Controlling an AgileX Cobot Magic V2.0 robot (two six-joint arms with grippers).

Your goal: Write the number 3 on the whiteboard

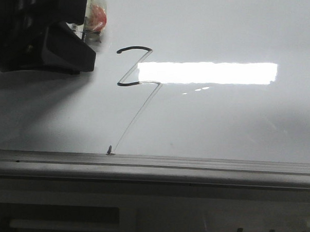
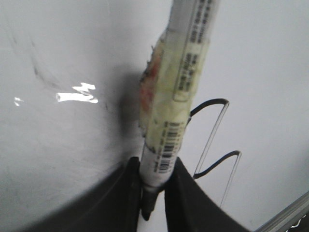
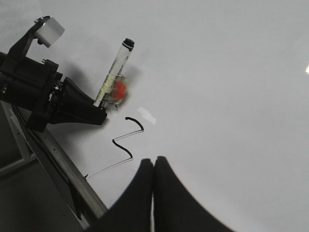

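The whiteboard (image 1: 221,124) fills the front view, with a bright rectangular glare across it. The number 3 (image 1: 132,47) is a thin black zigzag with a long thin tail that runs down to the board's near edge. My left gripper (image 1: 78,38) is at the upper left, just left of the 3, and is shut on a white marker (image 2: 178,96) wrapped in yellowish tape. The left wrist view shows its fingers (image 2: 186,198) clamping the barrel just above the black tip, with the 3 (image 2: 210,102) beside them. My right gripper (image 3: 153,162) is shut and empty, held back from the 3 (image 3: 137,123), out of the front view.
A grey metal rail (image 1: 194,166) borders the board's near edge, and it also shows in the right wrist view (image 3: 63,164). A small dark mark (image 1: 109,150) sits where the tail meets the rail. Faint grey smudges (image 2: 36,72) lie on the board.
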